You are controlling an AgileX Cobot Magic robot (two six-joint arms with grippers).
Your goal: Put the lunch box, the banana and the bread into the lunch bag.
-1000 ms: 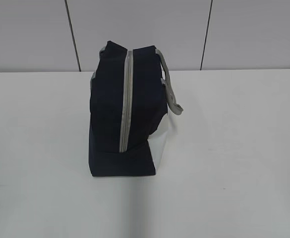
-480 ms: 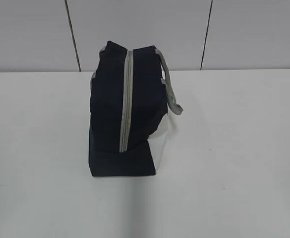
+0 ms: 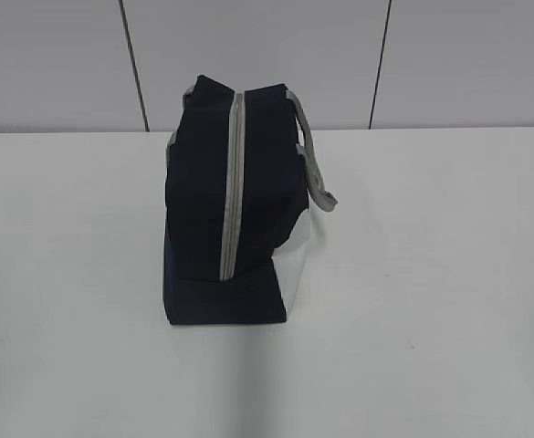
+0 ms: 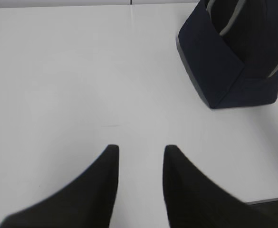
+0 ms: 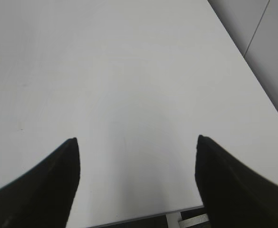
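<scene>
Navy bag [image 3: 235, 210] stands zipped at mid-tabletop [image 3: 431, 274]; no food in view. Left pincer [image 4: 140, 152] narrow, empty; right pincer [image 5: 136, 142] wide, empty. Unzip fully before loading, probably.

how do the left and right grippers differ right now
The left gripper has its black fingers fairly close together; the right gripper has its fingers spread wide. The left one has the navy-blue fabric lunch bag ahead to its right; the right one faces only bare white table. Both hold nothing.
</scene>
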